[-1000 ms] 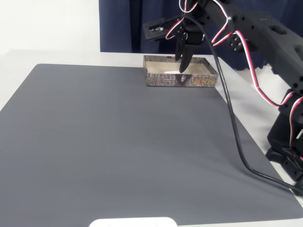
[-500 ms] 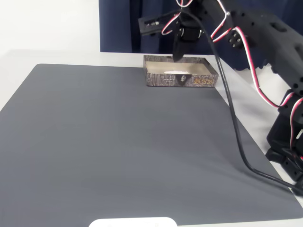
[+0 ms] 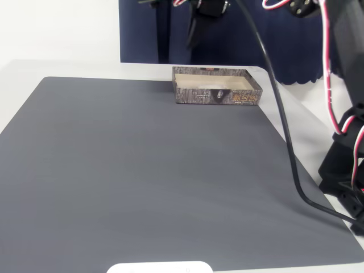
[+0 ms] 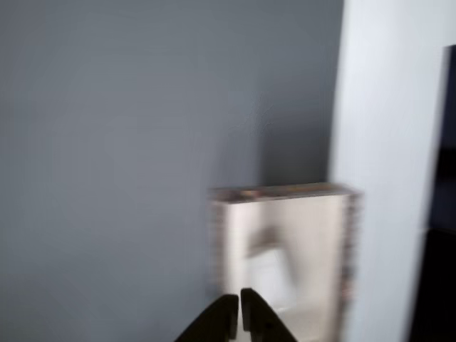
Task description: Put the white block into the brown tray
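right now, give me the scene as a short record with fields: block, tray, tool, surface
block: the white block lies inside the tray, blurred in the wrist view; a pale sliver of it shows over the front wall in the fixed view
tray: the brown tray sits at the far edge of the grey mat, upright
tool: the tool is above the tray, clear of the block, fingertips nearly together, holding nothing
surface: the grey mat covers most of the white table
task state: block in tray
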